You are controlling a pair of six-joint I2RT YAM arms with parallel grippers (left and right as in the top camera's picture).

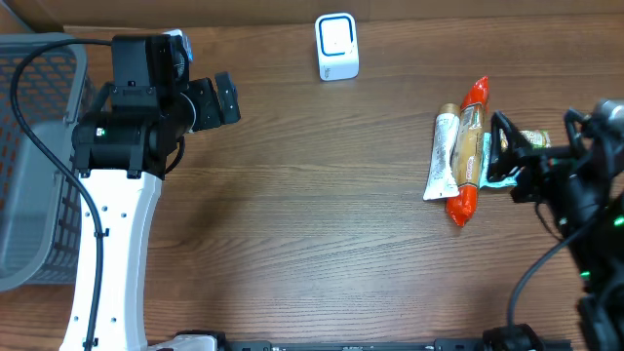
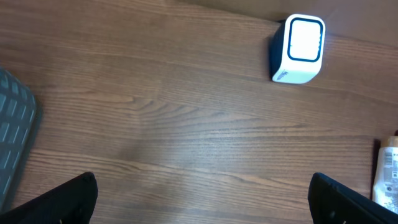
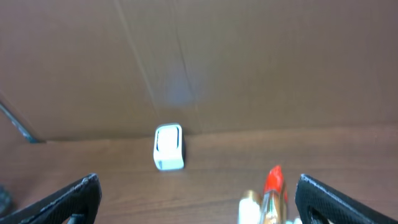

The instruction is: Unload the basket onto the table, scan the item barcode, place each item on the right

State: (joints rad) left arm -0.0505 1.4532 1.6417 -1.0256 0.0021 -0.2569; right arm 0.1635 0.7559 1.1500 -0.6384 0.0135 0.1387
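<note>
Wood-grain table (image 1: 312, 234) backed by cardboard, with a grey basket (image 1: 29, 146) at the left and the white barcode scanner (image 1: 337, 46) near the far edge. A white tube (image 1: 444, 156), tan sausage pack with red-orange ends, and light-blue and green packets lie side by side at the right, well apart from the scanner; my right gripper (image 1: 509, 156) hangs at their right edge, fingers spread and grasping nothing, and my left gripper (image 1: 226, 99), likewise released, hangs near the basket. I judge this the approach to the first pick: next I must close on one item and turn its barcode toward the scanner.
</note>
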